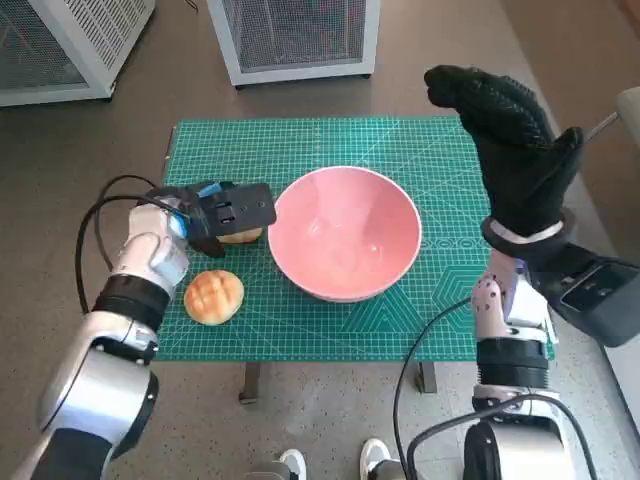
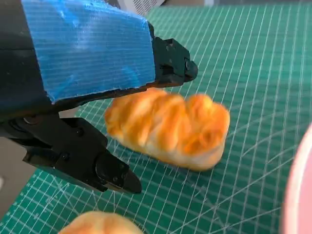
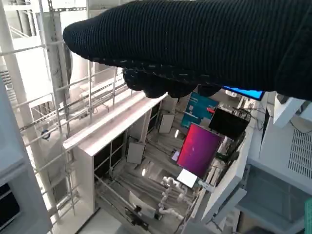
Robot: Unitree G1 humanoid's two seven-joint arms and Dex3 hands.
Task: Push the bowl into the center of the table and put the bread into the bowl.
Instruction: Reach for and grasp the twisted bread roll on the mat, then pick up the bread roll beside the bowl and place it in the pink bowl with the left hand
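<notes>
The left hand (image 1: 228, 212) hovers with fingers spread wide around the braided bread (image 2: 168, 127), apparently ready to grasp it; a round bun (image 1: 213, 296) lies nearby. The pink bowl (image 1: 345, 233) sits mid-mat, so the right hand (image 1: 510, 140), holding nothing, is raised clear.

Blue-taped black left hand (image 1: 222, 215) — gloved right hand (image 1: 510, 140)

We observe a small table (image 1: 445, 340) covered by a green gridded cutting mat (image 1: 300, 145). A pink bowl (image 1: 345, 232) sits on the mat, just beside the left hand (image 1: 222, 215) on its fingertip side. A braided bread loaf (image 2: 168, 124) lies on the mat beneath that hand's fingers. A round bun (image 1: 213, 296) lies near the hand's wrist side, apart from the bowl.
</notes>
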